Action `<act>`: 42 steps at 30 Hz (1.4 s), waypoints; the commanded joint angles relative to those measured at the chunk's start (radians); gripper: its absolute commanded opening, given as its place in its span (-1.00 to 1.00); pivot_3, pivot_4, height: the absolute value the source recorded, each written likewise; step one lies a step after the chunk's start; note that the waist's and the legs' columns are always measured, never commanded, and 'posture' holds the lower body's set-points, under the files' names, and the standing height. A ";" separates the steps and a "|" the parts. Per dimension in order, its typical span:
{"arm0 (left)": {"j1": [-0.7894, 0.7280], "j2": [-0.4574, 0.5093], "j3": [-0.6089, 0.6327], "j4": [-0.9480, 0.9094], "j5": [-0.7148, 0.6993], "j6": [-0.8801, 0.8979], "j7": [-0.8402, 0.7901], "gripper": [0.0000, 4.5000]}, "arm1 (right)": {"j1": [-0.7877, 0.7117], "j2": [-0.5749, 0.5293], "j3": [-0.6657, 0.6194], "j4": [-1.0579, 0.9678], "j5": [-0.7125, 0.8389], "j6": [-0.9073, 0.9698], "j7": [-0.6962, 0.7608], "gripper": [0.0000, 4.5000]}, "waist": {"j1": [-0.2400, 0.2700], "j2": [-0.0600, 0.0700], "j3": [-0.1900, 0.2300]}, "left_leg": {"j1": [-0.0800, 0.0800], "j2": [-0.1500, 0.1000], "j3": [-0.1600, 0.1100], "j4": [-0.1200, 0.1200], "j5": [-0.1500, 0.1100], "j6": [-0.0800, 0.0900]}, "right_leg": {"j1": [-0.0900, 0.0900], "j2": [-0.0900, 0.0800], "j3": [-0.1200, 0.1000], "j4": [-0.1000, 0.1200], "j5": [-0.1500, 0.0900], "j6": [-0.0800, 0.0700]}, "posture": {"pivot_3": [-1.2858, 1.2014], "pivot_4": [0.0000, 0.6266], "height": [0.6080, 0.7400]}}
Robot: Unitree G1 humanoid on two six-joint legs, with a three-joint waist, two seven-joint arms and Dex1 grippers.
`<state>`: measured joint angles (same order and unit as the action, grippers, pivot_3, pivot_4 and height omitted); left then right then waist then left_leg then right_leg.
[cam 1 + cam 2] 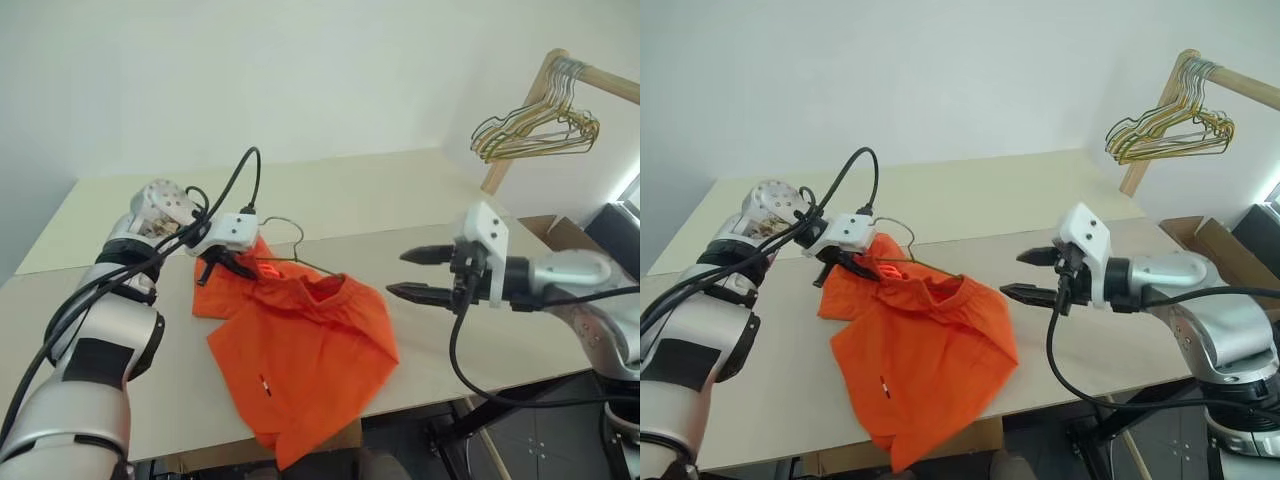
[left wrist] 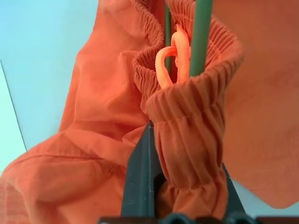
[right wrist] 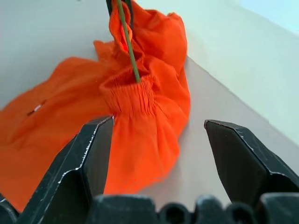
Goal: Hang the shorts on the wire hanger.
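Observation:
The bright orange shorts (image 1: pixel 300 340) lie crumpled on the table, one leg draping over its front edge. My left gripper (image 1: pixel 232 265) is shut on the gathered waistband (image 2: pixel 191 140) at the shorts' far left side. The thin wire hanger (image 1: pixel 300 262) runs into that waistband opening, and its hook (image 1: pixel 287 224) rests on the table behind the shorts. It appears as a green wire (image 2: pixel 202 37) close up. My right gripper (image 1: pixel 397 274) hovers open above the table just right of the shorts, pointing at them, with nothing between its fingers (image 3: pixel 93 154).
A bunch of wire hangers (image 1: pixel 535 130) hangs from a wooden rail at the back right. A cardboard box (image 1: pixel 562 232) stands past the table's right end. The beige table (image 1: pixel 400 190) stretches behind the shorts.

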<state>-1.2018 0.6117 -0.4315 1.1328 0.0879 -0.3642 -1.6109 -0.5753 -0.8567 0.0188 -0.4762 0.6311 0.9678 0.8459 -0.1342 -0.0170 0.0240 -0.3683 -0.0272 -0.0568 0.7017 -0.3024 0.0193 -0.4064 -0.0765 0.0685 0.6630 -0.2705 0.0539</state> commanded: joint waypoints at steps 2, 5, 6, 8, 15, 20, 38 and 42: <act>-0.047 -0.007 0.035 -0.009 -0.030 0.009 -0.004 -1.00 | -0.151 0.004 0.134 -0.031 -0.029 0.224 -0.104 0.62 | -0.003 0.000 0.000 | 0.000 0.000 0.000 -0.001 0.000 0.000 | 0.000 0.000 -0.001 0.000 0.000 0.000 | -0.11 -1.00 1.00; -0.053 -0.016 0.040 -0.007 -0.030 0.010 -0.004 -1.00 | -0.216 -0.023 0.226 -0.024 -0.077 0.239 -0.099 0.62 | -0.006 0.000 0.000 | -0.004 0.000 -0.001 -0.001 0.000 0.000 | -0.003 -0.001 -0.001 0.001 0.000 0.000 | -0.11 -1.00 1.00; -0.054 -0.018 0.041 -0.008 -0.031 0.009 -0.004 -1.00 | -0.233 -0.034 0.262 -0.011 -0.100 0.232 -0.089 0.62 | -0.008 0.000 0.000 | -0.006 -0.001 -0.001 0.000 0.000 0.000 | -0.005 -0.002 -0.001 0.001 0.000 0.000 | -0.11 -1.00 1.00; -0.056 -0.022 0.044 -0.010 -0.034 0.007 -0.004 -1.00 | -0.259 -0.052 0.334 0.021 -0.152 0.208 -0.075 0.62 | -0.013 0.000 0.000 | -0.013 -0.002 -0.001 0.003 0.000 0.000 | -0.012 -0.003 0.000 0.002 0.000 0.000 | -0.11 -1.00 1.00; -0.042 -0.021 0.039 -0.044 -0.067 0.009 -0.004 -1.00 | -0.329 -0.003 0.471 0.188 -0.267 0.106 0.008 0.62 | -0.039 0.000 0.000 | -0.017 -0.003 -0.001 0.005 0.001 -0.001 | -0.017 -0.003 0.000 0.004 0.000 0.000 | -0.10 -1.00 1.00; -0.026 -0.009 0.026 -0.085 -0.101 0.020 -0.004 -1.00 | -0.355 0.041 0.539 0.284 -0.332 0.025 0.085 0.62 | -0.051 0.000 0.000 | -0.017 -0.002 -0.001 0.005 0.001 -0.001 | -0.017 -0.002 0.000 0.006 0.000 0.000 | -0.09 -1.00 1.00; 0.005 0.019 0.023 -0.162 -0.164 0.032 -0.004 -1.00 | -0.331 0.068 0.467 0.329 -0.324 -0.014 0.306 -0.99 | -0.049 0.001 0.000 | -0.016 -0.003 -0.001 0.005 0.001 -0.001 | -0.017 -0.003 0.000 0.010 0.000 0.000 | -0.08 -1.00 1.00; 0.012 0.004 0.074 -0.158 -0.180 0.041 -0.004 -0.72 | -0.304 0.060 0.397 0.299 -0.266 0.034 0.329 -1.00 | -0.049 0.001 0.000 | -0.016 -0.003 -0.001 0.005 0.001 -0.001 | -0.017 -0.003 0.000 0.010 0.000 0.000 | -0.08 -1.00 1.00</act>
<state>-1.1808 0.6254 -0.4061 0.9942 -0.0535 -0.3250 -1.6109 -0.8761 -0.7901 0.4907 -0.1292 0.3139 0.9813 1.1550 -0.1828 -0.0165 0.0235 -0.3848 -0.0302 -0.0579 0.7064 -0.3016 0.0179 -0.4237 -0.0797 0.0686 0.6731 -0.2704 0.0541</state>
